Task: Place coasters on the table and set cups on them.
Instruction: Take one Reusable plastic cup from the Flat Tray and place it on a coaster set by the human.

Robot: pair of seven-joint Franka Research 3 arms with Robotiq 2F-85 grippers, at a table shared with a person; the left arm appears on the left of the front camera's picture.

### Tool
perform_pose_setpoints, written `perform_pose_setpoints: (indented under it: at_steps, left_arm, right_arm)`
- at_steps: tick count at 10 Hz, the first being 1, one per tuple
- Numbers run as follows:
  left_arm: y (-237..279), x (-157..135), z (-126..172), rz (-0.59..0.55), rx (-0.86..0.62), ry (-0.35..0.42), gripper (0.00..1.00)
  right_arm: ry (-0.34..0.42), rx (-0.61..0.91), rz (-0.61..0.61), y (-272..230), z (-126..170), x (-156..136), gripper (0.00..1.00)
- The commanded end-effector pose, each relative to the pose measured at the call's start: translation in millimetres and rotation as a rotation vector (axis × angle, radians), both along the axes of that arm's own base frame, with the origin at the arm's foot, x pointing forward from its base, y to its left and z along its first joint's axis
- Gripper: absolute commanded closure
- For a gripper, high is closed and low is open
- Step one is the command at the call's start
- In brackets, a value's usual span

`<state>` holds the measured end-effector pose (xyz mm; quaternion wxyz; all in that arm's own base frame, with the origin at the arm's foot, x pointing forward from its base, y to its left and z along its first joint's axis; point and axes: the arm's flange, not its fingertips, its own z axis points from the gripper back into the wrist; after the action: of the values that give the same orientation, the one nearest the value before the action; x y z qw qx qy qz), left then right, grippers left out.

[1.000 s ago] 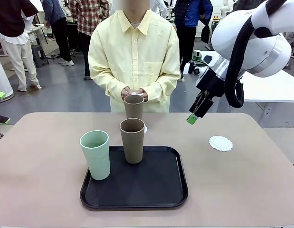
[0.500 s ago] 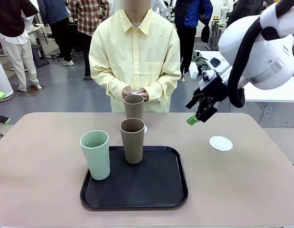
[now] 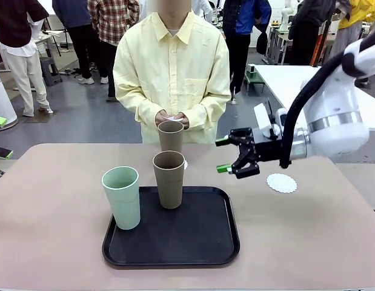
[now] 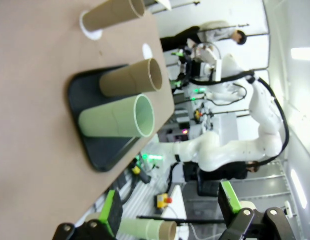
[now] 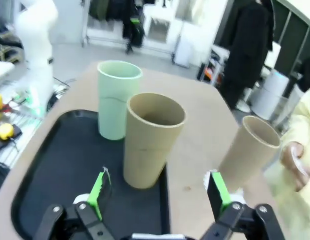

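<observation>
A mint green cup (image 3: 121, 197) and a brown cup (image 3: 169, 179) stand on the black tray (image 3: 172, 242). A second brown cup (image 3: 170, 136) stands beyond the tray on a coaster (image 4: 91, 34) on the table (image 3: 308, 236). Another coaster (image 3: 282, 182) lies bare at the right. My right gripper (image 3: 226, 154) hovers open to the right of the tray's brown cup, fingers pointing left at it. Its wrist view has that brown cup (image 5: 150, 137) just ahead of the open right gripper (image 5: 158, 192), with the mint cup (image 5: 117, 97) behind. My left gripper (image 4: 170, 210) is open, far from the cups.
The person stands at the far edge with both hands (image 3: 172, 118) together behind the far cup, holding something small and white. The tray takes up the table's middle. Bare tabletop lies to the left and along the front edge.
My right arm has dropped and swung left, turning its open gripper from pointing down to pointing sideways at the tray's brown cup. Cups and coasters have stayed put.
</observation>
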<state>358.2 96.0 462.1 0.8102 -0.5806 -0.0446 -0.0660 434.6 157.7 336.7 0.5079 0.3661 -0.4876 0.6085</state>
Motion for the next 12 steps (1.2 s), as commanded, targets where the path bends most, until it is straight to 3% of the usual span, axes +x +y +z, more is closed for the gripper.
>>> perform_pose_setpoints:
  at_steps: [1, 7, 8, 9, 12]
  left_arm:
    - [1, 0, 1, -0.002, -0.010, -0.014, 0.00]
    - [1, 0, 1, -0.002, -0.010, -0.014, 0.00]
    - [1, 0, 1, -0.002, -0.010, -0.014, 0.00]
    - [1, 0, 1, -0.002, -0.010, -0.014, 0.00]
    - [1, 0, 1, -0.002, -0.010, -0.014, 0.00]
  right_arm:
    - [0.105, 0.015, 0.041, 6, -29, 21, 0.00]
    - [0.240, -0.042, 0.092, 39, -52, 39, 0.00]
    - [0.426, -0.205, 0.062, 41, -46, 38, 0.00]
    - [0.209, 0.001, 0.082, 36, -51, 33, 0.00]
    - [0.209, 0.001, 0.082, 36, -51, 33, 0.00]
